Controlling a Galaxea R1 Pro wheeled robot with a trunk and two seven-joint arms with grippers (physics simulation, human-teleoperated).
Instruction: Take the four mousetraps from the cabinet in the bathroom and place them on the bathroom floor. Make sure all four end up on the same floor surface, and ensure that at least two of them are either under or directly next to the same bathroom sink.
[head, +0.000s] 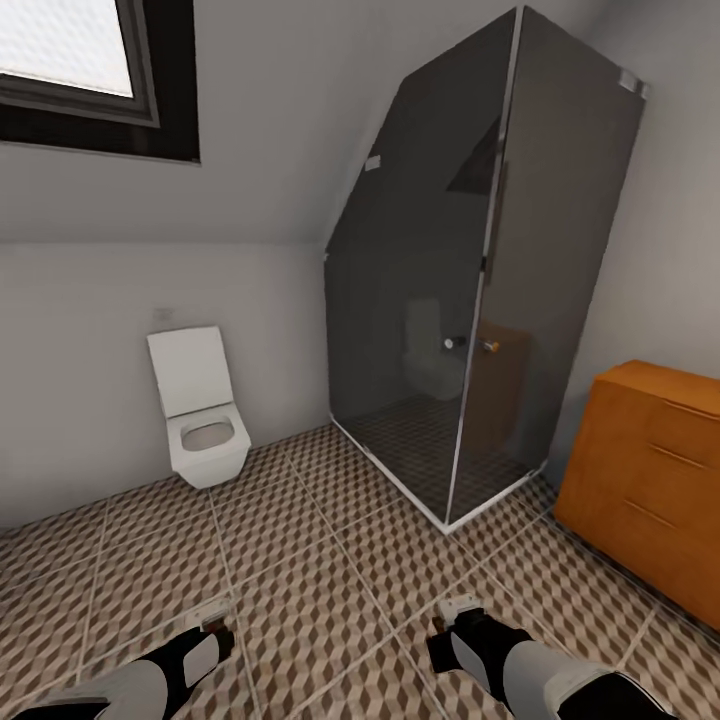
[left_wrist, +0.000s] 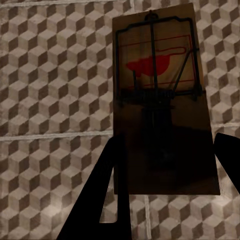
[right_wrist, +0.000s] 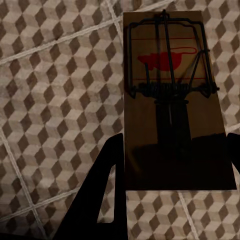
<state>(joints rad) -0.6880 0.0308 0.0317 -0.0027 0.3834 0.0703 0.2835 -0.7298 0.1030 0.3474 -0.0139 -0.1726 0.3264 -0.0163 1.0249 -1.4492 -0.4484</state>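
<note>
Both tools carry traps, the left tool (left_wrist: 165, 165) clamping one mousetrap (left_wrist: 157, 95) and the right tool (right_wrist: 172, 165) another mousetrap (right_wrist: 172, 100) above the bathroom floor (head: 330, 590), so each should probably be lowered flat before release, away from the cabinet (head: 650, 480).

Matt brown wooden mousetraps (left_wrist: 165, 125) (thin dark wire), smoked glossy glass shower (head: 480, 270), orange-brown wood cabinet (head: 650, 470)

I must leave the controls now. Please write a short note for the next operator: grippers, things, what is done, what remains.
Left gripper: shut on a mousetrap.
Right gripper: shut on a second mousetrap.
Both hang low over the bathroom floor. The cabinet stands at right, its drawers shut.
Done: two traps picked up.
Left: set both down, fetch the other two, put at least two by the sink.
</note>
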